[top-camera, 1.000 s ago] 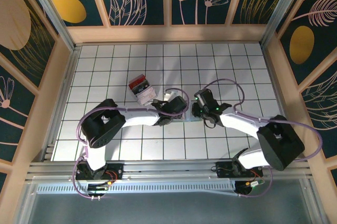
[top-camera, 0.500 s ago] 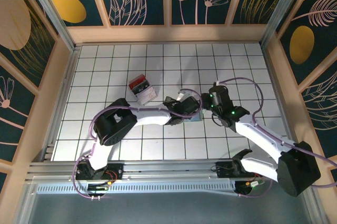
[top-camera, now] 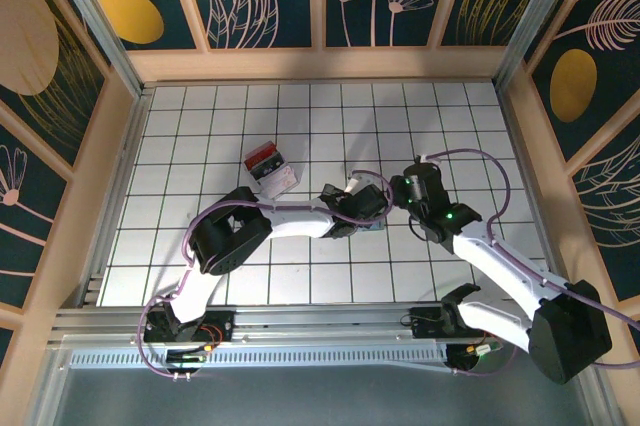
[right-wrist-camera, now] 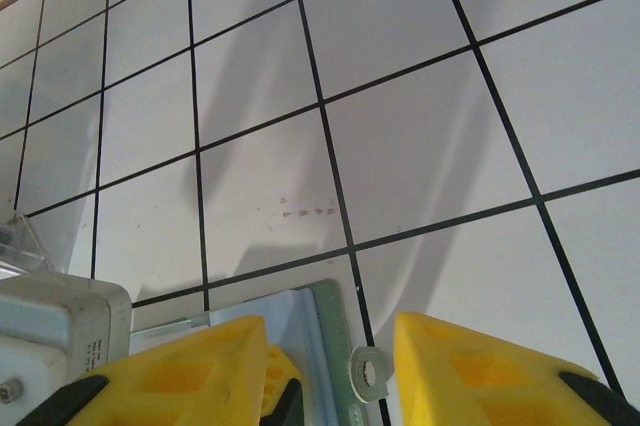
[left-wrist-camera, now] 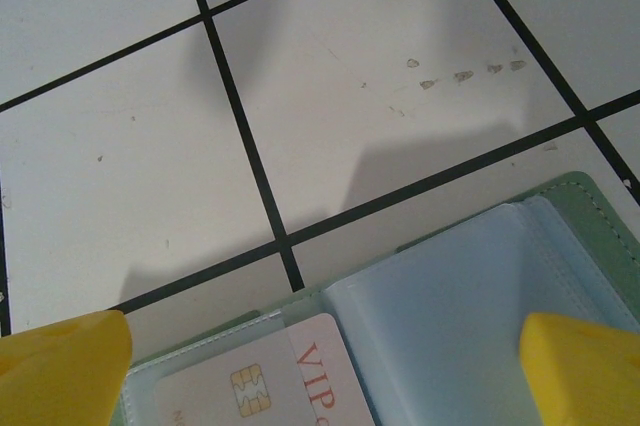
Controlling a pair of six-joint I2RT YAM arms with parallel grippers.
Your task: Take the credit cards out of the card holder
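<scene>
The card holder (left-wrist-camera: 450,326) lies open and flat on the white tiles, pale blue-green with a stitched green edge. A whitish credit card (left-wrist-camera: 290,386) with a gold chip and red "VIP" print sits in its left pocket, one corner sticking out. My left gripper (left-wrist-camera: 320,371) hovers over the holder, open wide, one yellow finger at each side. My right gripper (right-wrist-camera: 330,376) is open above the holder's right edge (right-wrist-camera: 325,316). The holder's snap tab (right-wrist-camera: 368,374) shows in the gap between the fingers, touching neither. In the top view, the two grippers (top-camera: 368,208) (top-camera: 400,191) meet over the holder (top-camera: 375,227).
A clear box (top-camera: 270,168) with red-and-white contents stands on the tiles to the left of and behind the grippers. Wooden walls close in the tiled table (top-camera: 480,136) on three sides. Open tiles lie to the right and at the back.
Both grippers have shifted to the right across the table. The left arm has stretched further out, and the right arm has swung outward to the right.
</scene>
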